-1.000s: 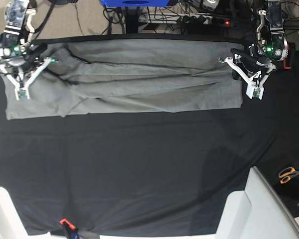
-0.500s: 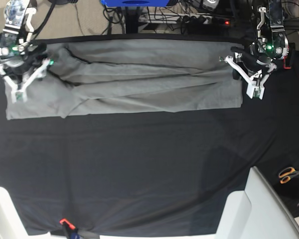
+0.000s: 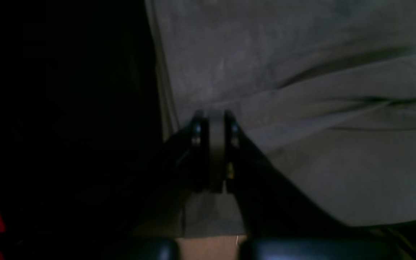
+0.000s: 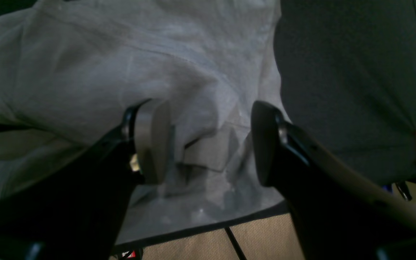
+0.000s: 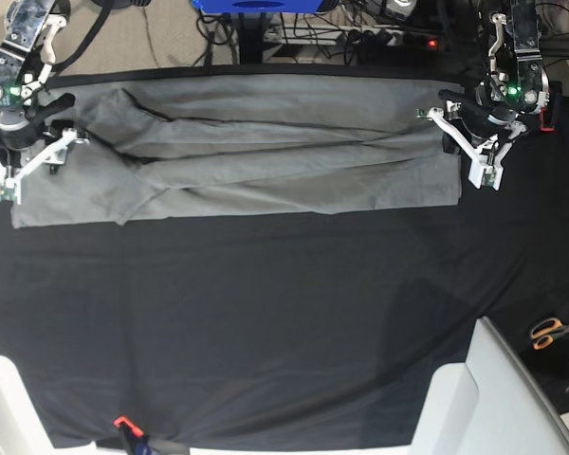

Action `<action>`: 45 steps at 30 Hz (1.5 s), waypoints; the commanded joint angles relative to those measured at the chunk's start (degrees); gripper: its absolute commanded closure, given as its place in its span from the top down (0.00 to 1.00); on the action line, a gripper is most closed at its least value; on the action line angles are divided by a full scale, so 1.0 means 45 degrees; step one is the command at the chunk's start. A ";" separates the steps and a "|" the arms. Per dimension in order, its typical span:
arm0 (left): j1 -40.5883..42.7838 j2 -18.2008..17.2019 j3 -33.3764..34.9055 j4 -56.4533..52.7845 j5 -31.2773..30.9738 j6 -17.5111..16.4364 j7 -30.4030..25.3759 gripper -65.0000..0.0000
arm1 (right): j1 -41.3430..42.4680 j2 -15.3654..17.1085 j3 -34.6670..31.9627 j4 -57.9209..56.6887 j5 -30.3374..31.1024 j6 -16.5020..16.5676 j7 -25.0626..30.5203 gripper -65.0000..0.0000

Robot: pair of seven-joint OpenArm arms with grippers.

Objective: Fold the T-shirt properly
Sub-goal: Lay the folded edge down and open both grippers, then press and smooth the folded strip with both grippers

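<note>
The counter, draped in black cloth, carries the T-shirt along its far edge as a long grey band that runs side to side in the base view, already doubled over lengthwise with loose ridges and creases along its middle. That long axis is what the coming move turns on: each end of the band lies under one arm, so a crosswise fold means carrying one end toward the other along that line.

The left gripper sits at the band's right-hand end in the base view, over the cloth near its hemmed edge. In the left wrist view its jaws are pressed flat together over the border of the grey fabric, though whether a layer of cloth is pinched between them I cannot tell.

The right gripper is at the opposite end, on the left of the base view. Its jaws stand well apart and hold nothing. In the right wrist view a small folded flap of the T-shirt lies directly beneath and between them, with the shirt's edge and the bare black cloth just to the outer side.

Judging from this, the left arm is the one held closed over the cloth's border, while the right has the shirt below its open jaws, with the garment stretching away toward the other arm.
</note>
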 commanded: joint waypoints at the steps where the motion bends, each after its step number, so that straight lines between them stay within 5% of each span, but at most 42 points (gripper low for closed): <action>1: 0.0005 -0.0210 -0.0042 0.0258 -0.0001 0.0054 -0.0181 0.00 | 0.0065 0.0074 0.0026 0.0193 0.0066 -0.0020 0.0222 0.52; 3: 0.0239 -0.0210 -0.0140 0.0336 -0.0001 0.0054 -0.0181 0.07 | 0.0084 0.0074 0.0026 0.0173 0.0066 -0.0020 0.0222 0.52; 11: 0.1529 -0.0464 -0.0198 0.2680 -0.0099 0.0054 -0.0142 0.80 | 0.0104 0.0074 0.0007 0.0173 0.0066 -0.0020 0.0222 0.52; 16: 0.2271 -0.0171 -0.1234 0.4341 -0.0841 -0.0024 -0.0123 0.94 | 0.0104 0.0074 0.0007 0.0173 0.0047 -0.0020 0.0222 0.52; 21: 0.2251 -0.0269 -0.1859 0.3677 -0.4768 -0.0923 -0.0123 0.90 | 0.0104 0.0074 0.0007 0.0173 0.0066 0.0000 0.0320 0.52; 23: 0.1900 -0.0073 -0.1820 0.2934 -0.4768 -0.0962 -0.0201 0.64 | 0.0416 0.0054 0.0007 0.0154 0.0086 0.0000 0.0476 0.51; 26: 0.0806 0.0435 -0.1449 0.1606 -0.3283 -0.0962 -0.0201 0.00 | 0.1042 0.0054 -0.0013 -0.0628 0.0086 0.0039 0.0750 0.51; 30: -0.0112 0.1099 -0.1058 0.0844 -0.1174 -0.0981 -0.0201 0.00 | 0.1803 0.0074 -0.0013 -0.1741 0.0086 0.1094 0.0750 0.45; 36: -0.0679 0.1509 -0.1019 0.0844 -0.0158 -0.0981 -0.0220 0.00 | 0.2057 -0.0004 -0.0013 -0.2542 0.0086 0.2090 0.0691 0.00; 42: -0.0952 0.1197 -0.0530 -0.0211 0.1249 -0.0981 -0.0240 0.00 | 0.2116 -0.0082 -0.0149 -0.2698 0.0086 0.2168 0.0691 0.01; 45: -0.1070 0.0884 -0.0081 -0.0777 0.1562 -0.0981 -0.0826 0.00 | 0.1745 -0.0082 -0.1419 -0.2230 0.0086 0.2070 0.0691 0.01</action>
